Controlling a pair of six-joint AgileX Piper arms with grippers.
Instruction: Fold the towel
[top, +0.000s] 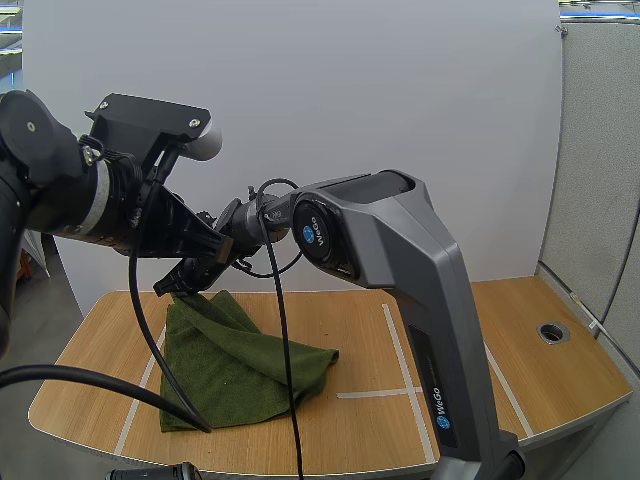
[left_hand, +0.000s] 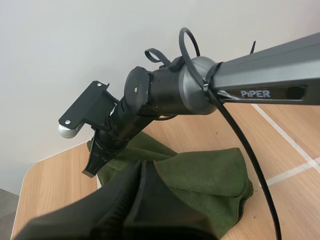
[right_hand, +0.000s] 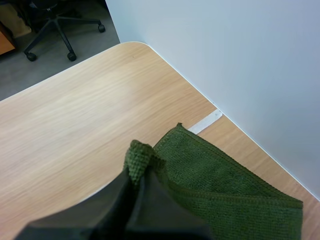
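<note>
A dark green towel (top: 240, 365) lies crumpled on the left half of the wooden table (top: 480, 330), one layer folded over another. My right gripper (top: 172, 288) reaches across to the towel's far left corner. In the right wrist view it (right_hand: 139, 172) is shut on a bunched corner of the towel (right_hand: 225, 200) and holds it slightly above the table. My left gripper (left_hand: 141, 167) hovers above the towel (left_hand: 210, 172), close to the right arm's wrist. Its fingers lie together as one dark wedge with nothing between them.
White tape lines (top: 400, 345) mark the tabletop right of the towel. A round cable hole (top: 553, 331) sits near the right edge. A white panel (top: 400, 100) stands along the table's back edge, close behind the towel corner.
</note>
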